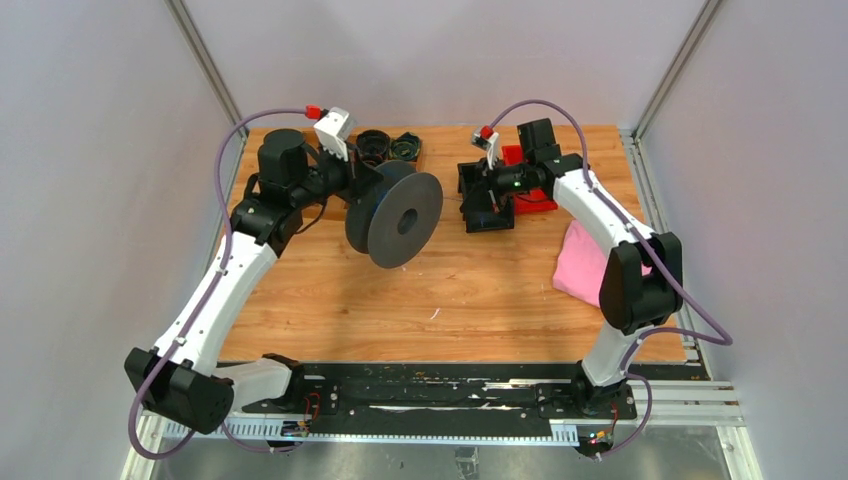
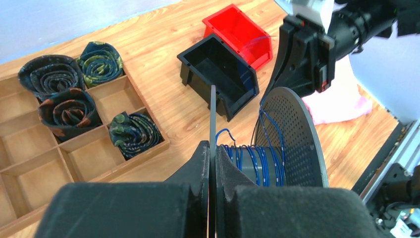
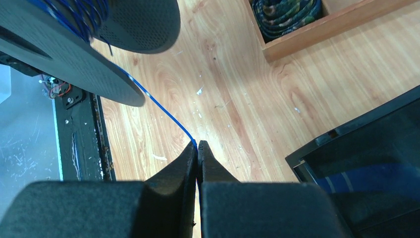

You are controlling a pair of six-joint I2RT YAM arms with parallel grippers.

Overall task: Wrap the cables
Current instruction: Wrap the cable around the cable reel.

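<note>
left fingers: clenched on thin flange of spool | right fingers: pinching blue cable at tips, taut up-left toward spool, above table

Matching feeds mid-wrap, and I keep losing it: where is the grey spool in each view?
Top external: spool centre-left of frame.
Left wrist: spool lower centre-right.
Right wrist: spool top-left corner.
Shared landmark: black bin, in all three.

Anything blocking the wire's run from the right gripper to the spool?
Nothing visible. The blue wire runs free from the shut right gripper to the spool; the black bin sits off to the side.
</note>
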